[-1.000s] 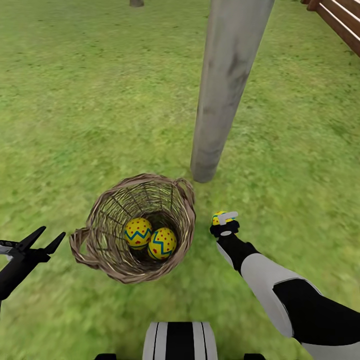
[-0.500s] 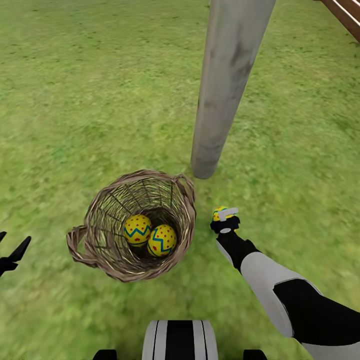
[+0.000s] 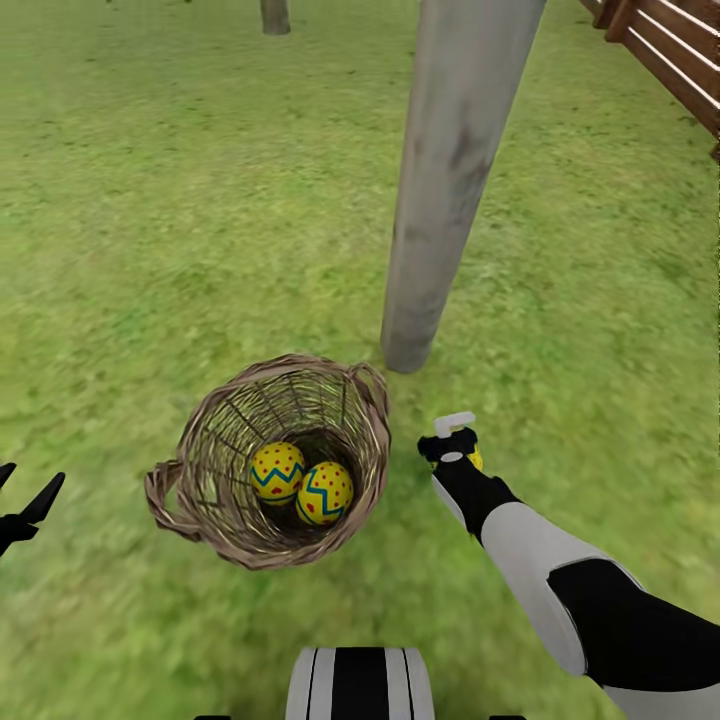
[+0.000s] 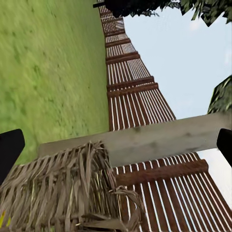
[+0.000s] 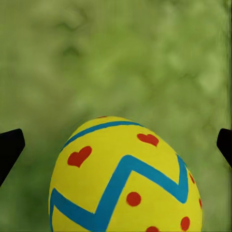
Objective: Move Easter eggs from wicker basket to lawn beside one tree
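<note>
The wicker basket (image 3: 270,460) stands on the lawn (image 3: 150,250) just in front of the pale tree (image 3: 440,200) trunk. Two yellow Easter eggs (image 3: 277,472) (image 3: 324,493) lie inside it. My right gripper (image 3: 455,440) points down at the grass right of the basket, near the trunk's foot. A third egg (image 3: 474,460) peeks out beside it. In the right wrist view this egg (image 5: 125,179) sits between the wide-apart fingers of my right gripper (image 5: 116,145), untouched by them. My left gripper (image 3: 28,482) is open at the left edge, facing the basket (image 4: 58,188) and trunk (image 4: 159,137).
A brown slat fence (image 3: 680,50) runs along the far right, also seen past the basket as the fence (image 4: 140,96). Another trunk (image 3: 273,15) stands far back. Grass spreads to the left of the tree and behind it.
My left gripper has drawn back to the left edge. The third egg, before at the right gripper's tip, now shows lower beside it. The head view has shifted slightly.
</note>
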